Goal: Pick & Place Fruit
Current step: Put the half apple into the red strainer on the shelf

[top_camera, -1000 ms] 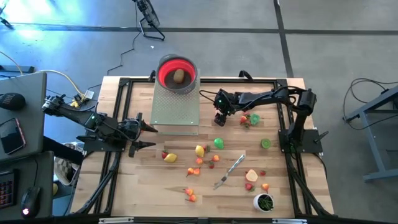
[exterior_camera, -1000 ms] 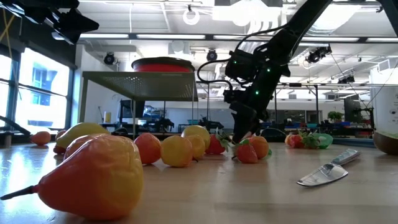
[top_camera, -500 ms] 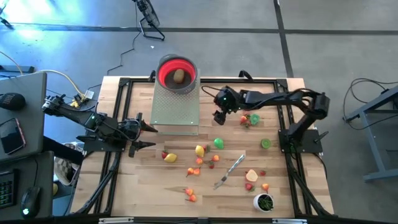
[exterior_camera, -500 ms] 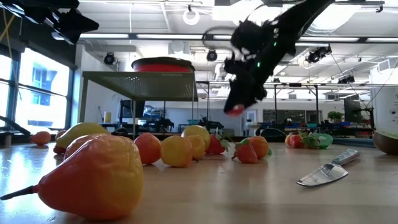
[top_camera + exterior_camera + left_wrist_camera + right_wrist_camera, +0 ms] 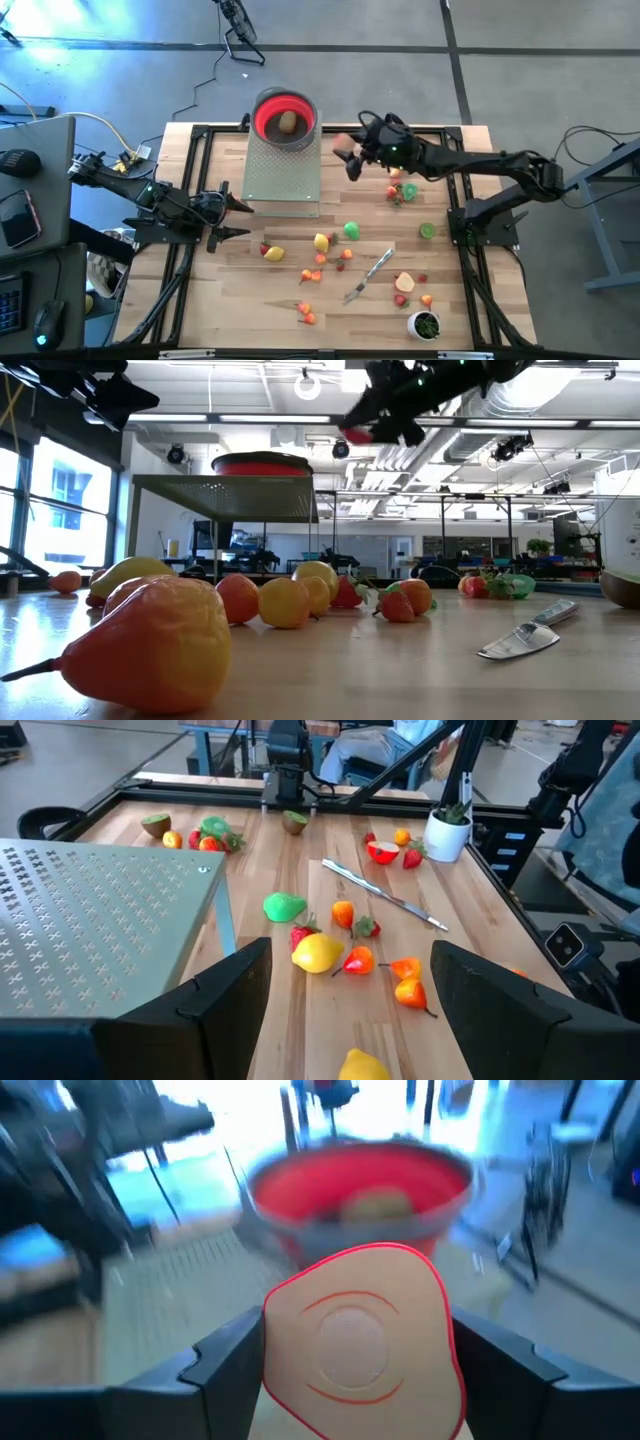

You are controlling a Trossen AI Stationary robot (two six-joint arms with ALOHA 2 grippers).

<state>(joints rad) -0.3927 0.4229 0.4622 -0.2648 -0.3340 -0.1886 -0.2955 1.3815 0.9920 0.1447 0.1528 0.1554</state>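
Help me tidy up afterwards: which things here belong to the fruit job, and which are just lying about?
Job: apple half in the right gripper; loose fruit on the table; red bowl holding a tan piece.
Lying about: silver knife; white cup; left gripper, open and idle.

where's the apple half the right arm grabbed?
The apple half sits in the right pincer, raised above the table in the high view, right of the perforated platform and short of the red bowl.

Overhead looks down; low camera level; both share red bowl (image 5: 285, 117).
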